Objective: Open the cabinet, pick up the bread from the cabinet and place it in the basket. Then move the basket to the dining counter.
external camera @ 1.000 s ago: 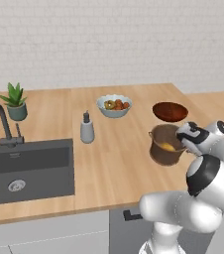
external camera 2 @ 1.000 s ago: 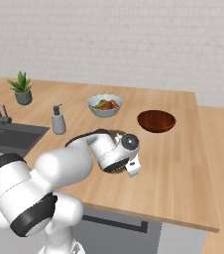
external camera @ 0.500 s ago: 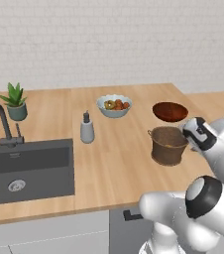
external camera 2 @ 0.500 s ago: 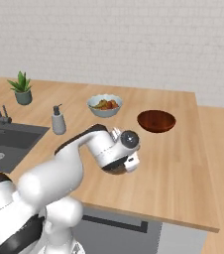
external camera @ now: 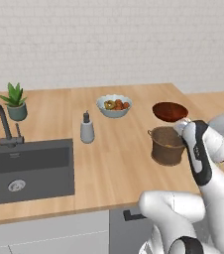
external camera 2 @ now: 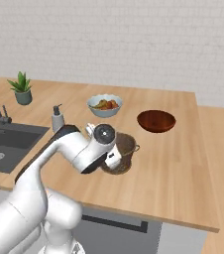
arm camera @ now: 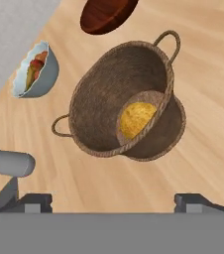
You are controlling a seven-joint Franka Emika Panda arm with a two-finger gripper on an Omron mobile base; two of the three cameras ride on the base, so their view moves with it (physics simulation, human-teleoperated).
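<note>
We see a dark brown woven basket (arm camera: 124,99) holding golden-yellow bread (arm camera: 136,119) on a light wooden tabletop (external camera: 119,163); a reddish-brown bowl (external camera: 170,111), a pale fruit bowl (external camera: 114,105), a dark grey sink (external camera: 29,168), a white brick wall (external camera: 109,39).

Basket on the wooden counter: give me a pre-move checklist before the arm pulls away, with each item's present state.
1. Golden-brown bread lump lies inside the dark brown woven basket: ok.
2. Basket stands upright on the light wooden dining counter: ok.
3. Claw open, holding nothing: ok.
4. Claw fingertips apart from the basket rim: ok.
5. Basket apart from the dark red-brown wooden bowl and pale fruit bowl: ok.
6. Basket well in from the counter edge: ok.
</note>
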